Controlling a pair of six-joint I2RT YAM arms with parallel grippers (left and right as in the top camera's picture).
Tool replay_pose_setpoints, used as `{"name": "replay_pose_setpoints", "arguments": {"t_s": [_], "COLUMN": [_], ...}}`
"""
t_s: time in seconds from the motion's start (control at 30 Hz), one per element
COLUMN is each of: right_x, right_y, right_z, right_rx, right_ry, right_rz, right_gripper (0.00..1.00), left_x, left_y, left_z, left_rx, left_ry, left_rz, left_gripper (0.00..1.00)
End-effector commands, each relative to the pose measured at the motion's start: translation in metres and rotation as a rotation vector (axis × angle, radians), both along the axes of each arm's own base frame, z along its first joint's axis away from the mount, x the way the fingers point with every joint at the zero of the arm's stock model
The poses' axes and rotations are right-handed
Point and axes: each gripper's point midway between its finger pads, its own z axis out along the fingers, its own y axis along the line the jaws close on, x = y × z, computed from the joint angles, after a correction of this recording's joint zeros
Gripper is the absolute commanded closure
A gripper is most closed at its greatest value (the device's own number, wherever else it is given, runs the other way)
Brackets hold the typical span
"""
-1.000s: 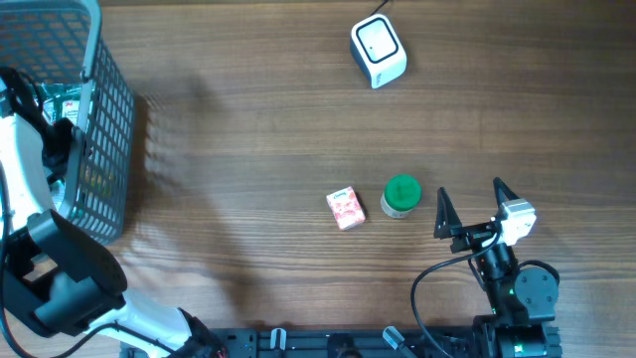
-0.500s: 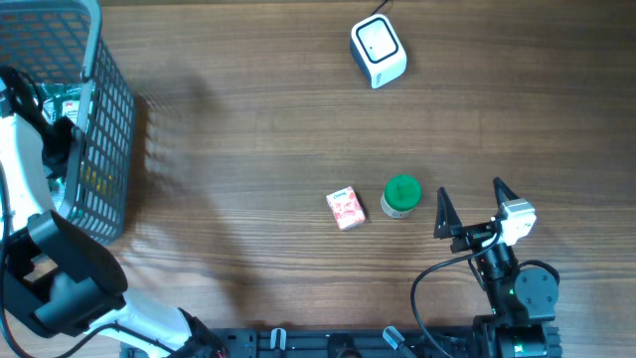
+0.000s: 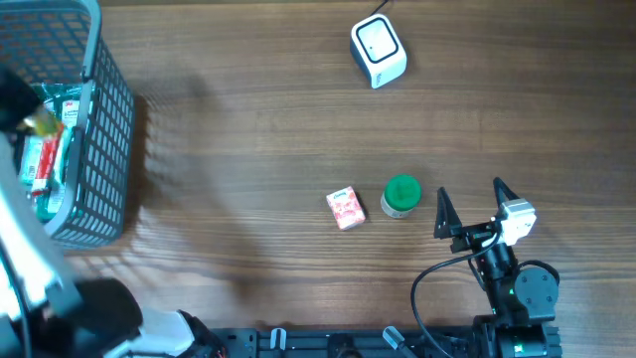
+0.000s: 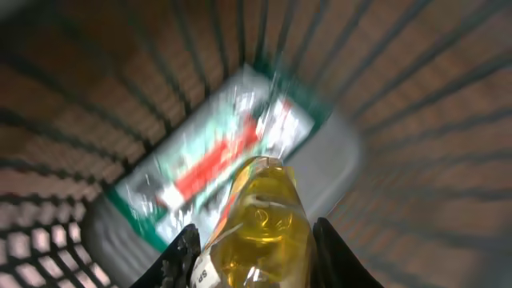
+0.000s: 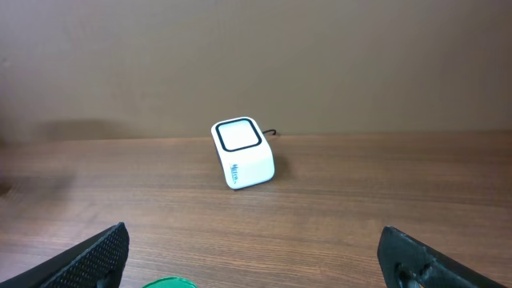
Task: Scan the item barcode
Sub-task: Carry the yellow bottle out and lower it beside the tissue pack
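Wood table (image 3: 248,129), bare brown wall behind. Left gripper (image 4: 256,260) is lifting out of the wire basket (image 3: 109,119), fingers pinching a yellow bottle (image 4: 260,224); a green-red packet (image 4: 216,160) lies just beyond it. Right gripper (image 3: 469,194) spread wide, holding nothing, scanner (image 5: 242,152) well ahead of it. Step judged: pick-up. Next: lift bottle clear of basket wall, carry to scanner, turn barcode toward its window
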Motion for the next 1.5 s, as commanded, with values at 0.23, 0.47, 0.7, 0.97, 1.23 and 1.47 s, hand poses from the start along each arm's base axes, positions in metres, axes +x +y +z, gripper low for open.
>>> {"name": "replay_pose_setpoints", "arguments": {"t_s": [0.23,0.47,0.7,0.97,1.23,1.47], "right_x": [0.000,0.000,0.000,0.000,0.000,0.000], "right_y": [-0.002,-0.002,-0.002,-0.002,-0.002,-0.002], "right_z": [0.001,0.001,0.001,0.001,0.001,0.001], "right_rx": [-0.005,-0.005,-0.005,-0.005,-0.005,-0.005], "right_ry": [-0.005,-0.005,-0.005,-0.005,-0.005,-0.005], "right_rz": [-0.011,-0.011,-0.011,-0.011,-0.011,-0.011], "right_gripper": [0.00,0.00,0.00,0.00,0.00,0.00], "left_x": [-0.022,-0.036,-0.052,-0.056,-0.047,-0.047], "left_y": [-0.097,-0.176,-0.261,-0.323,-0.390,-0.437], "left_z": [0.167,0.193,0.165,0.086,0.025,-0.033], "left_rx": [0.015,-0.026,-0.144,-0.264,-0.300,-0.271], "left_ry": [-0.504,-0.581,-0.456,-0.097,0.160,0.305], "left_rz": [-0.212,-0.397,-0.639,-0.801,-0.957,-1.003], "left_gripper": [0.83,0.85,0.86,0.88,0.91,0.90]}}
